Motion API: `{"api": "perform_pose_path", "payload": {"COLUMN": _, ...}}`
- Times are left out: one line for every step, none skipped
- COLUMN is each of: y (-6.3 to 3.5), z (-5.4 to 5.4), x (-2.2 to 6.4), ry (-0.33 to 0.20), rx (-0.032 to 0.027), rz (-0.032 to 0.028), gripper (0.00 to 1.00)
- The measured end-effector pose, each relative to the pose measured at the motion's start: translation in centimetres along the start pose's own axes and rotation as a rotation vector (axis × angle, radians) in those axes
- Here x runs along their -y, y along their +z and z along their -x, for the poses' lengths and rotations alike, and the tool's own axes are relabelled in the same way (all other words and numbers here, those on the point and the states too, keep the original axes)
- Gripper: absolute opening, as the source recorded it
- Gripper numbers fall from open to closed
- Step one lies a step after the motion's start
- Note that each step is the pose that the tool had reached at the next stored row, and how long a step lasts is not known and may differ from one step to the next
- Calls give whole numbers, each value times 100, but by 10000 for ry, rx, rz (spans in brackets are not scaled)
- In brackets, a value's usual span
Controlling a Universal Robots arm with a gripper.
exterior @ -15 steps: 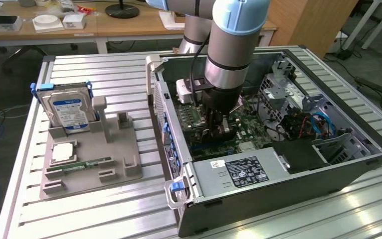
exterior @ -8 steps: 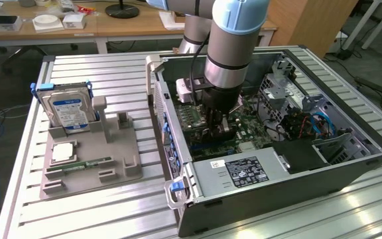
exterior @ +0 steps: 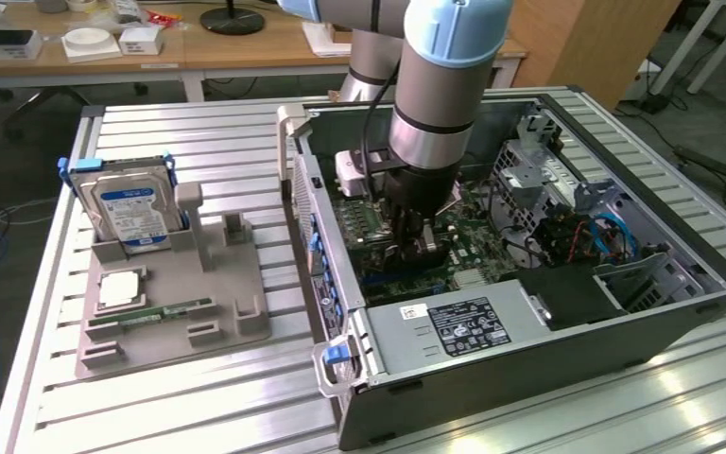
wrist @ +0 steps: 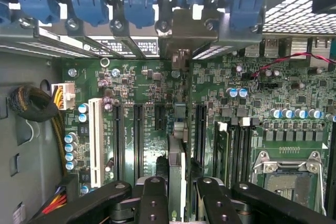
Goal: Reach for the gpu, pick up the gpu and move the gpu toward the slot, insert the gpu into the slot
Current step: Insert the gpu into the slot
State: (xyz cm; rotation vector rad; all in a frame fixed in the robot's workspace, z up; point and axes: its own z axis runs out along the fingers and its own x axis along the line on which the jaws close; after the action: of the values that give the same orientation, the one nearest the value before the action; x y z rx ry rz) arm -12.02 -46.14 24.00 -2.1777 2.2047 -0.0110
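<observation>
At the exterior view's left, a grey holder point(exterior: 218, 284) sits on the ribbed metal desk point(exterior: 199, 142). It carries an upright silver drive point(exterior: 133, 213) and a small green memory stick point(exterior: 164, 310). Right of it stands the open computer case point(exterior: 665, 322), and my arm point(exterior: 445, 95) reaches down into it. In the wrist view my fingers point(wrist: 153, 198) are closed on the gpu point(wrist: 177, 163), which stands edge-on between them over the green motherboard point(wrist: 147, 85). Its silver bracket point(wrist: 181, 30) sits at the case's rear wall among the blue clips point(wrist: 139, 3). The card lies along the slot point(wrist: 171, 153), between two long black connectors point(wrist: 137, 135). I cannot tell whether its edge is seated. Further right is the square silver processor socket point(wrist: 286, 174).
</observation>
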Motion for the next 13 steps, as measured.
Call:
{"api": "perform_pose_path", "payload": {"y": 14, "z": 0, "x": -4, "ry": 1, "rx": 12, "rz": 15, "gripper": 26}}
{"api": "perform_pose_path", "payload": {"y": 18, "z": 1, "x": -6, "ry": 1, "rx": 12, "rz": 20, "gripper": 26}}
{"api": "perform_pose_path", "payload": {"y": 20, "z": 1, "x": -9, "ry": 2, "rx": 11, "rz": 18, "gripper": 26}}
{"api": "perform_pose_path", "payload": {"y": 20, "z": 1, "x": -10, "ry": 1, "rx": 10, "rz": 16, "gripper": 26}}
{"api": "perform_pose_path", "payload": {"y": 21, "z": 1, "x": -12, "ry": 2, "rx": 10, "rz": 13, "gripper": 26}}
{"api": "perform_pose_path", "payload": {"y": 22, "z": 1, "x": -12, "ry": 1, "rx": 10, "rz": 11, "gripper": 26}}
{"api": "perform_pose_path", "payload": {"y": 22, "z": 1, "x": -12, "ry": 1, "rx": 11, "rz": 11, "gripper": 26}}
{"api": "perform_pose_path", "payload": {"y": 22, "z": 1, "x": -13, "ry": 1, "rx": 14, "rz": 18, "gripper": 26}}
{"api": "perform_pose_path", "payload": {"y": 22, "z": 2, "x": -14, "ry": 2, "rx": 18, "rz": 25, "gripper": 26}}
{"api": "perform_pose_path", "payload": {"y": 22, "z": 2, "x": -14, "ry": 3, "rx": 19, "rz": 25, "gripper": 26}}
{"api": "perform_pose_path", "payload": {"y": 22, "z": 1, "x": -13, "ry": 4, "rx": 9, "rz": 8, "gripper": 26}}
{"api": "perform_pose_path", "payload": {"y": 20, "z": 1, "x": -13, "ry": 3, "rx": 8, "rz": 8, "gripper": 26}}
{"api": "perform_pose_path", "payload": {"y": 14, "z": 1, "x": -13, "ry": 3, "rx": 13, "rz": 6, "gripper": 26}}
